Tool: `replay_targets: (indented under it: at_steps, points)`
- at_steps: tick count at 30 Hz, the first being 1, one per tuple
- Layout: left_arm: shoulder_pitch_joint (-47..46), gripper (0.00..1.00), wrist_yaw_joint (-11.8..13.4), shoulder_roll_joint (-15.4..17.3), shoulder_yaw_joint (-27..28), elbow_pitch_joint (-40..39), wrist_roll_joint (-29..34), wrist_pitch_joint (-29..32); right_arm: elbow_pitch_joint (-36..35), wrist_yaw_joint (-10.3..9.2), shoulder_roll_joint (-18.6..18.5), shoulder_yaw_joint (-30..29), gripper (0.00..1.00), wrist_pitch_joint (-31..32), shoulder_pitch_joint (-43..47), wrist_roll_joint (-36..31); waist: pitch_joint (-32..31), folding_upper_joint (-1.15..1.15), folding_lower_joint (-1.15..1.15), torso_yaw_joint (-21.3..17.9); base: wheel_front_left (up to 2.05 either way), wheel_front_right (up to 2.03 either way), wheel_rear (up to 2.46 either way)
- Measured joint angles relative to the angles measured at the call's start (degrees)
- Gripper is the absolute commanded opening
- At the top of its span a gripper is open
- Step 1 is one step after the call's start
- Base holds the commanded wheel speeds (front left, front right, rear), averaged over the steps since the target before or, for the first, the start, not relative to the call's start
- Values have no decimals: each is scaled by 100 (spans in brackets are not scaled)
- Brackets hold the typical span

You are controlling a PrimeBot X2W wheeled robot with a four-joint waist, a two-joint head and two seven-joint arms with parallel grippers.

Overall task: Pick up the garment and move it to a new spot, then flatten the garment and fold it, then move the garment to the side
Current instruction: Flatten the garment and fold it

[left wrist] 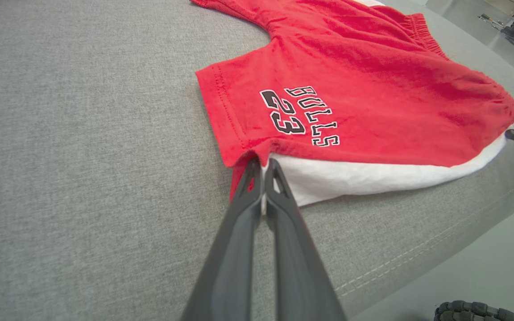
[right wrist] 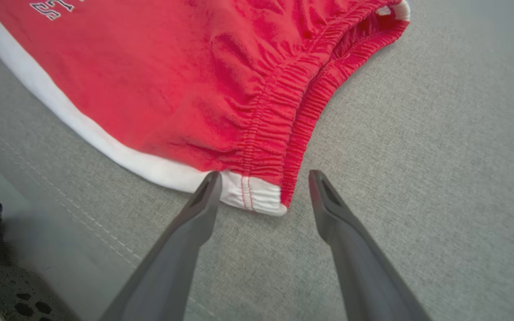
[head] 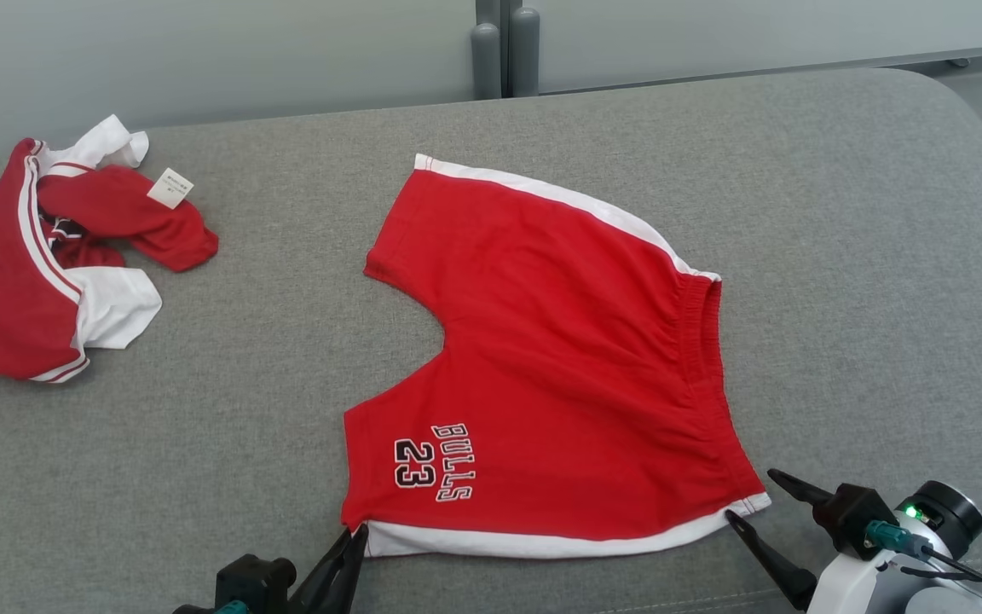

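Observation:
The garment (head: 559,358), red shorts with white side stripes and "BULLS 23" lettering, lies spread flat on the grey cushion. My left gripper (head: 353,535) is shut on the near left leg-hem corner; in the left wrist view the garment (left wrist: 373,89) has its corner pinched between the left gripper (left wrist: 261,162) tips. My right gripper (head: 751,495) stands open at the near right waistband corner. In the right wrist view the right gripper (right wrist: 261,178) straddles the white corner of the garment (right wrist: 185,80), fingers apart and resting on the cushion.
A second red and white garment (head: 56,256) lies crumpled at the far left of the grey cushion (head: 840,256). The cushion's front edge with a stitched seam (left wrist: 440,240) runs just behind my grippers. Two grey posts (head: 504,55) stand beyond the far edge.

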Motion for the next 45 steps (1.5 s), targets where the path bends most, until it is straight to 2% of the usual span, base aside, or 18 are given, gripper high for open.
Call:
replay_targets:
  at_steps: [4, 5, 8, 13, 14, 15, 26, 35, 45]
  points:
    - [2, 0, 19, -8, -16, 1, 0, -19, -8, 49, -21, 131, 98, 37, -8, -32, 34, 0, 0, -13, 0, 0, 0]
    - [2, 0, 19, -11, -20, 2, 0, -19, -7, 49, -12, 143, 90, 37, -12, -31, 38, 0, 0, -12, 0, 0, 0]
    - [0, 0, 19, -11, -22, 9, 0, -18, 16, 49, 10, 189, 49, 38, -17, -19, 52, 0, 0, -1, 0, 0, 0]
    - [-15, 0, 19, -11, 19, 7, -1, -47, 48, 51, 16, 218, 17, 38, -63, 29, 105, 0, 0, 54, 0, 0, 0]
    - [-18, 0, 19, -12, 41, 3, -20, -82, 47, 51, 33, 215, 5, 38, -82, 74, 110, 0, 0, 59, 0, 0, 0]
    - [-26, 0, 20, -16, 64, -5, -53, -101, 45, 51, 55, 207, 0, 38, -103, 121, 112, 0, 0, 63, 0, 0, 0]
    - [-309, 0, 93, -99, 364, -311, -296, -330, -324, 52, 231, -41, 0, -23, -315, 689, 12, 0, 0, -36, 0, 0, 0]
    - [-1103, 0, 92, -38, 511, -427, -246, -377, -552, 52, 387, -249, 0, -31, -665, 1247, 21, 0, 0, -90, 0, 0, 0]
    - [-2531, 0, 43, 96, 412, 179, -78, 198, -461, 52, 599, -330, 0, 197, -1487, 2102, 287, 0, 0, -193, 0, 0, 0]
